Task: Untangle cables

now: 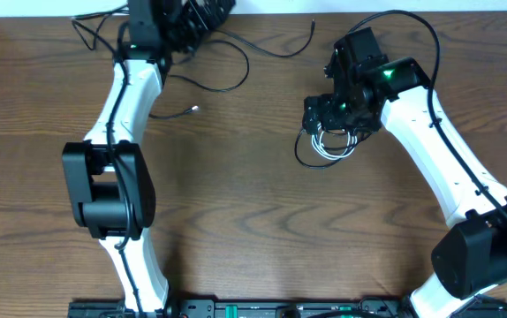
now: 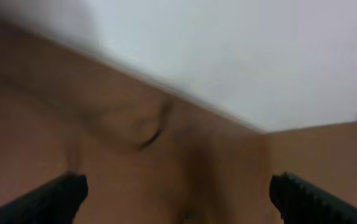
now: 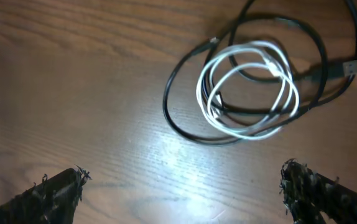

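Note:
A white cable (image 3: 247, 93) lies coiled on the wooden table, tangled with a black cable (image 3: 181, 121) that loops around it and ends in a plug (image 3: 351, 67). This bunch also shows in the overhead view (image 1: 324, 146), just below my right gripper (image 1: 335, 115). The right gripper (image 3: 181, 180) is open and empty above the table, near the bunch. A second long black cable (image 1: 276, 55) runs across the far side of the table; one plug end (image 1: 193, 109) lies by the left arm. My left gripper (image 1: 152, 26) is at the far left edge, open and empty (image 2: 178, 186). A blurred dark cable (image 2: 150, 137) lies ahead of it.
The table's far edge meets a white wall (image 2: 241, 56) right in front of the left gripper. Thicker black arm cords run along the arms. The left arm base (image 1: 108, 185) and the right arm base (image 1: 483, 252) stand at the near side.

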`<action>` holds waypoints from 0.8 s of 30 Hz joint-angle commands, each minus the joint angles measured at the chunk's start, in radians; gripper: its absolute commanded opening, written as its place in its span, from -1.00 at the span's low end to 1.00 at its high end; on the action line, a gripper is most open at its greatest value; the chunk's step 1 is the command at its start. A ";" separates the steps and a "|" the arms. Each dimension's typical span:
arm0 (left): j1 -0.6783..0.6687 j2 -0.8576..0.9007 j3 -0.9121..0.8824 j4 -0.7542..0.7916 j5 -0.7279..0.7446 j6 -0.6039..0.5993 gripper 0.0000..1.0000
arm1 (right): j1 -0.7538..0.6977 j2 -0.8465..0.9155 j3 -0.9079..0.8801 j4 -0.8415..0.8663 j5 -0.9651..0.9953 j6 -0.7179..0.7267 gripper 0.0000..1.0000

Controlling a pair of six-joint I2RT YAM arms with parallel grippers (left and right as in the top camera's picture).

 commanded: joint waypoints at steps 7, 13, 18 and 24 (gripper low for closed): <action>0.149 0.002 0.000 -0.558 -0.740 0.378 0.98 | 0.011 0.002 -0.006 0.001 -0.005 0.002 0.98; 0.202 0.003 -0.043 -0.608 -0.748 0.380 0.83 | 0.011 0.002 -0.006 0.007 -0.005 0.002 0.98; 0.206 0.018 -0.111 -0.590 -0.736 0.380 0.81 | 0.011 0.002 -0.006 0.007 -0.005 0.002 0.99; 0.206 0.072 -0.122 -0.567 -0.600 0.377 0.30 | 0.011 0.002 -0.006 0.007 -0.005 0.002 0.98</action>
